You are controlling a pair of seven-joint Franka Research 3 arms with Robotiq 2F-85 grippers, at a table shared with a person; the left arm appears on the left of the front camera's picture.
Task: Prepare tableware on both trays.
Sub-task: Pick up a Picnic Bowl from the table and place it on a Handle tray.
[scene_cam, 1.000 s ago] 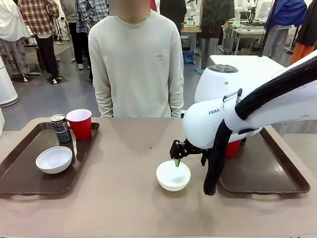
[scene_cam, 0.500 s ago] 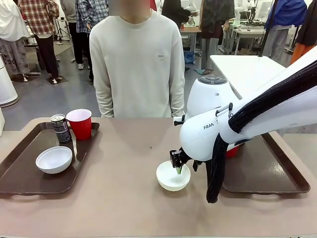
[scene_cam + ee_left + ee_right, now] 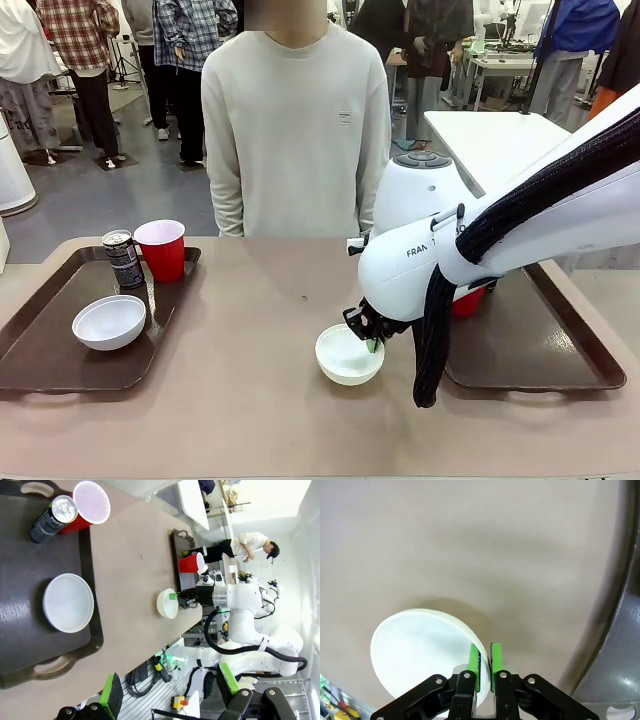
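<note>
One round white bowl (image 3: pixel 349 353) stands on the bare beige table (image 3: pixel 250 400) between the two dark brown rectangular plastic trays, and the right gripper (image 3: pixel 485 667) has its green pads pinched on the bowl's rim, one inside and one outside, probably to carry it to the right tray (image 3: pixel 560 340). That tray holds a red plastic cup (image 3: pixel 465 302) but no bowl, while the left tray (image 3: pixel 50 360) already has its own white bowl (image 3: pixel 109 321), red cup (image 3: pixel 160 249) and small black drink can (image 3: pixel 123 258). The left gripper (image 3: pixel 170 690) hangs high with its jaws wide apart and holds nothing.

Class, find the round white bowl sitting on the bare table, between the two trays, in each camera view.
Front view: round white bowl, bottom centre, right end effector on its rim.
Left wrist view: centre, on the table.
Right wrist view: lower left, rim between green pads.
Shared landmark: right dark brown tray.
</note>
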